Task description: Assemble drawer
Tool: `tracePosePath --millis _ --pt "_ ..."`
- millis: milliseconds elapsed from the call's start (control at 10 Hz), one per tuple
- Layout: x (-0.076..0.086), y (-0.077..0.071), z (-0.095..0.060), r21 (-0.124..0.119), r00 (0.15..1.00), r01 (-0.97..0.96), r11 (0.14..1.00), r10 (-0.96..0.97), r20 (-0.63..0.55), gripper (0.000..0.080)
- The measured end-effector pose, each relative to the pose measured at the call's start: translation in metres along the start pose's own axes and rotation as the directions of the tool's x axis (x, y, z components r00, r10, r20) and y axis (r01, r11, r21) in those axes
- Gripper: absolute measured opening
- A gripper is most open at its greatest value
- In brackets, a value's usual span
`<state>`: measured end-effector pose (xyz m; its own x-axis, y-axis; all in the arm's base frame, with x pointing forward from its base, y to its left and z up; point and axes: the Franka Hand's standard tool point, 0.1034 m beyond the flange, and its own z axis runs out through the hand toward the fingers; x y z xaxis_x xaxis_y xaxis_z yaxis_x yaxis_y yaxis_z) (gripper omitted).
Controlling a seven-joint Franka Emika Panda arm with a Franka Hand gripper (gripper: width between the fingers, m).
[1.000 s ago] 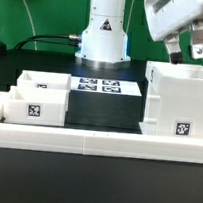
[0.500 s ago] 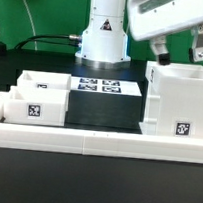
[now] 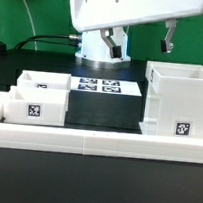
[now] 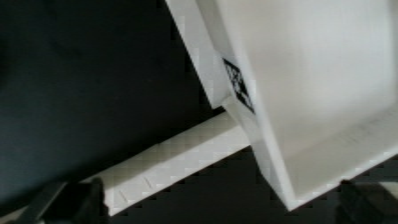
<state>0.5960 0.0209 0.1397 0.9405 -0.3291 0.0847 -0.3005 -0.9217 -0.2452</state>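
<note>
1. No brand or readable writing shows. The only marks are black-and-white square tags: one on the front face of the large box (image 3: 176, 102), one on each tray (image 3: 36, 106), and several on the marker board (image 3: 97, 86).
2. The drawer lies in separate white plastic parts. The large box is a hollow cube, open at the top, and stands upright at the exterior view's right.
3. The front tray and the rear tray (image 3: 43, 81) sit one just behind the other at the exterior view's left, well apart from the large box. The marker board lies between the trays and the box.
4. All of these rest on the black counter (image 3: 91, 189), behind a low white wall (image 3: 96, 141) that hides their feet.
5. The fingers (image 3: 168, 36) hang spread wide, above and behind the large box, touching nothing and holding nothing.
6. In the wrist view, blurred dark fingertips (image 4: 59, 197) show at two corners, with a tagged side of the large box (image 4: 311, 90) and a strip of the low white wall (image 4: 178, 160) seen between them.
7. The arm's white housing (image 3: 128, 10) fills the top of the exterior view and covers the upper part of the robot base (image 3: 100, 51). A green backdrop (image 3: 28, 7) stands behind.
</note>
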Motion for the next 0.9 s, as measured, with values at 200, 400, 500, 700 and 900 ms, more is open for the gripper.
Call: tracePosePath --millis 200,400,500,700,900 --pt "0.0 0.002 0.0 -0.002 0.997 0.075 0.997 -0.075 0.0 0.0649" --pt "-0.004 0.032 0.002 -0.087 0.962 0.273 0.958 -0.27 0.047 0.0648" --pt "-0.004 0.051 0.001 -0.111 0.964 0.267 0.957 -0.263 0.049 0.0648" --pt "-0.008 0.086 0.004 -0.145 0.967 0.255 0.956 -0.252 0.035 0.0649" --pt "-0.013 0.112 0.011 -0.157 0.961 0.276 0.948 -0.274 0.038 0.0648"
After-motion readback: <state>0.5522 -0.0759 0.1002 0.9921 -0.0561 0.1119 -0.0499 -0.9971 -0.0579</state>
